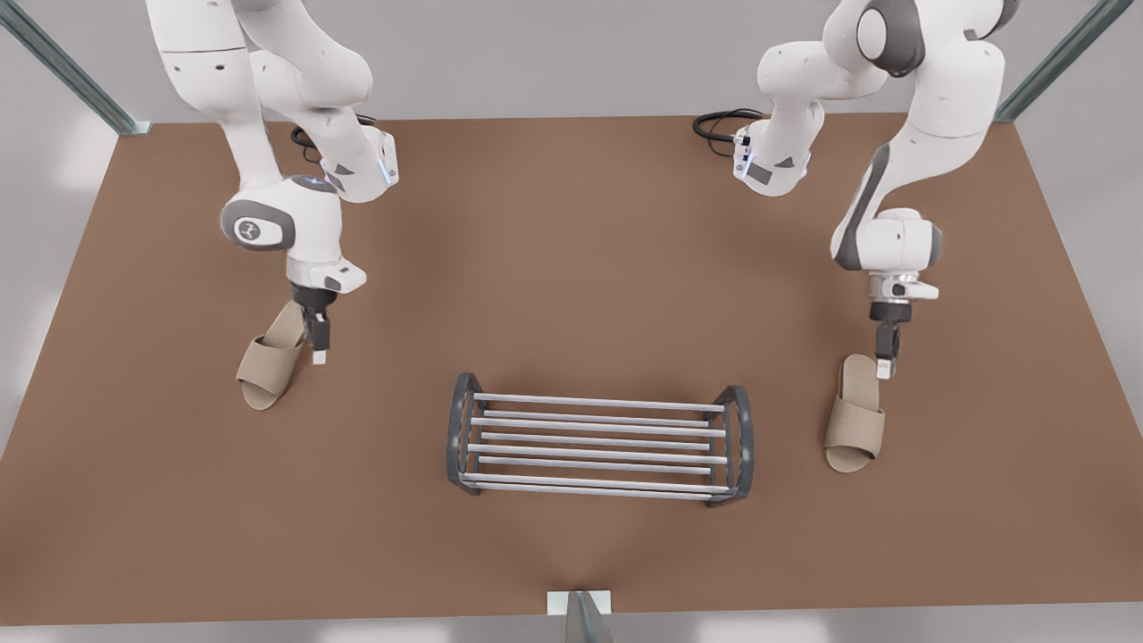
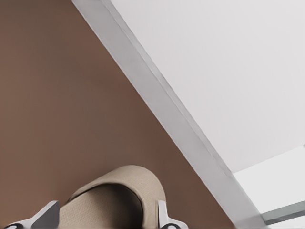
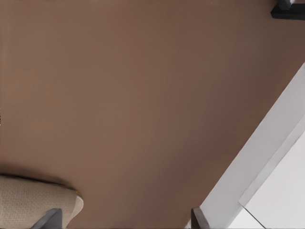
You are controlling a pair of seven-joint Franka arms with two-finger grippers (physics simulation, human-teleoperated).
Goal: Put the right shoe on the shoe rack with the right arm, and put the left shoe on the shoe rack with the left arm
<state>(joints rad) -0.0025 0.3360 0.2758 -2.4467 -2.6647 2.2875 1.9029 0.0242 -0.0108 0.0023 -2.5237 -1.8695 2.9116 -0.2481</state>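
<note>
The shoe rack [image 1: 598, 403] stands near the middle of the table [image 1: 571, 250], toward its near edge in the front view, and nothing rests on either tier. It is low and open, built of pale grey round bars running lengthwise between two dark grey end frames with rounded corners. Both shoes are flat, open-heeled slippers of beige woven fabric with a broad strap over the forefoot, and both lie apart from the rack. The left shoe [image 1: 268, 366] is off to the front view's right, with its toe toward the near edge. The left claw [image 1: 317, 344] is down beside its heel half. From the left wrist, that claw [image 2: 105, 217] is clenched across the slipper [image 2: 119, 191], with a grey fingertip [image 2: 163, 215] pressed to each side just behind the arched strap. The right shoe [image 1: 855, 420] lies to the front view's left of the rack, toe toward the near left. The right claw [image 1: 884, 362] hangs at the inner edge of its heel, released. In the right wrist view its fingers [image 3: 123, 220] are spread wide and only a rounded corner of the heel [image 3: 33, 200] lies by one fingertip. The table is matte brown and smooth, with a pale grey rim. Black cables [image 1: 723, 121] coil near its far edge, and grey-green posts [image 1: 1054, 62] rise at the far corners against a plain light wall.
</note>
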